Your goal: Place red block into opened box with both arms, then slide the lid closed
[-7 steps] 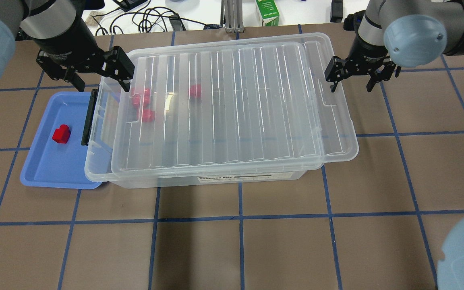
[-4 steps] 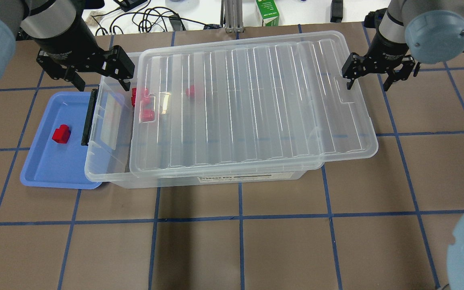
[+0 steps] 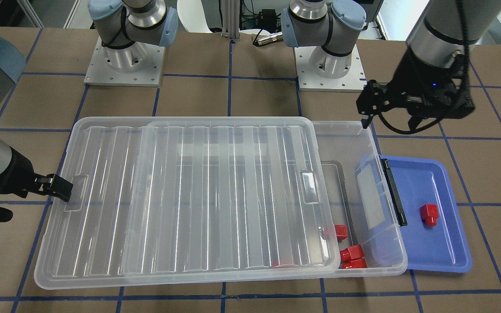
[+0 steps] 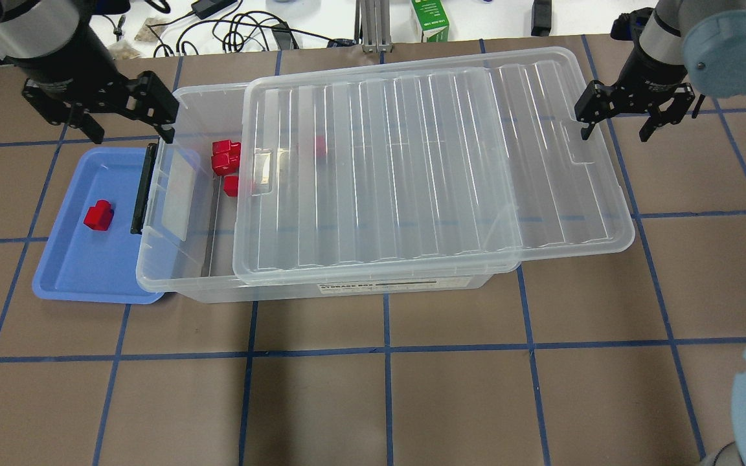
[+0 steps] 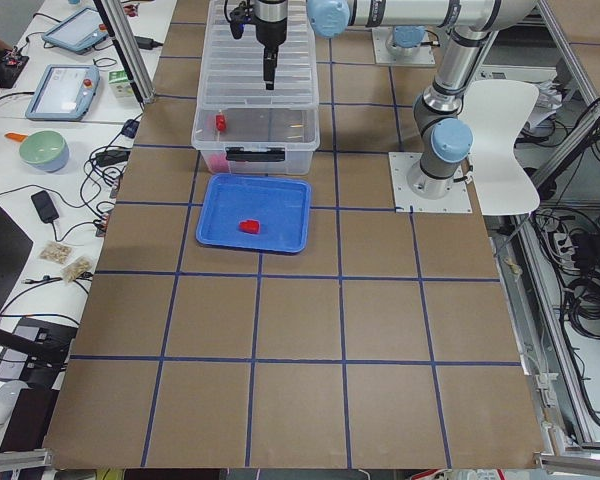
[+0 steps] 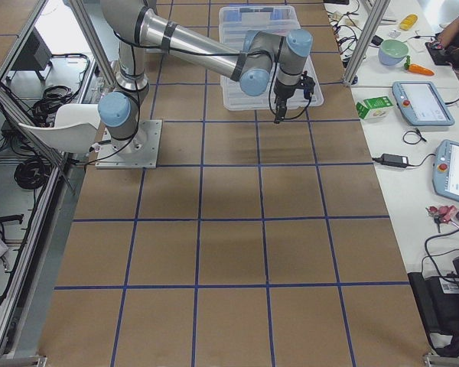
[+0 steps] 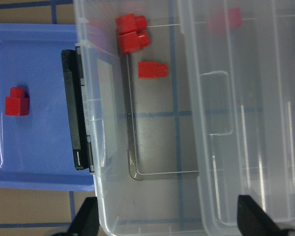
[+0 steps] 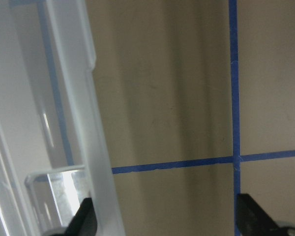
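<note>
"Across the box (image 4: pixel 192 291), the lid (image 4: pixel 434 175) overhangs the right short end. It looks light, flexy and slick. Push at its end notch, beside the right gripper (image 4: pixel 614 126), jaws spread."

"The red block (image 4: pixel 98 215), mid blue tray (image 4: pixel 68 265), looks tiny, hard and glossy. The left gripper (image 4: pixel 130 126), splayed wide, should pinch its flat cube sides."

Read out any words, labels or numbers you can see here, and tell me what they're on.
"STORAGE BOX": on the strip label along the long side of the box.
Rest of that strip: too small to read.
Green carton beyond the table: white print, too blurred to read.
White label at the box's latch end: no print legible.
</note>
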